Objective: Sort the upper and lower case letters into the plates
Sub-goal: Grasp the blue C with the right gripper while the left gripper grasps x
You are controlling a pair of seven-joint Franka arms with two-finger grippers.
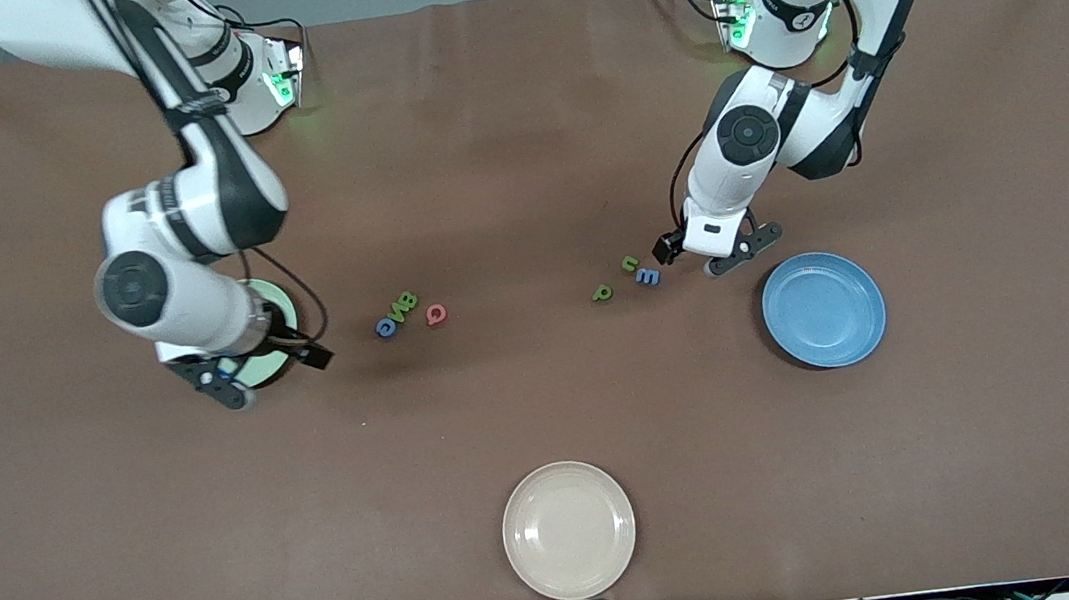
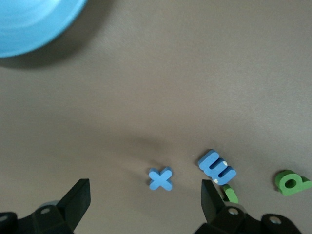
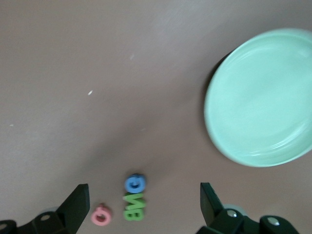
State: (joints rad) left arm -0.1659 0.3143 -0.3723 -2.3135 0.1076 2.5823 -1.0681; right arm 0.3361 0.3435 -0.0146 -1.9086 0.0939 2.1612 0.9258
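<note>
Between the spread fingers of the left tool (image 2: 145,200) lay a tiny blue x (image 2: 161,179) flat on the table (image 1: 548,419), near the blue plate (image 1: 823,309), while the right tool (image 3: 144,204) hung open beside the pale green plate (image 3: 261,97).

The front camera is looking down from high across the table (image 1: 548,419), facing both bases at the frame's top. The left wrist camera is looking closely down past its fingers (image 2: 78,200); blue plate (image 2: 34,22) at upper left. The right wrist camera is doing likewise; green plate (image 3: 263,97) at right. The front view is sharing both plates.
</note>
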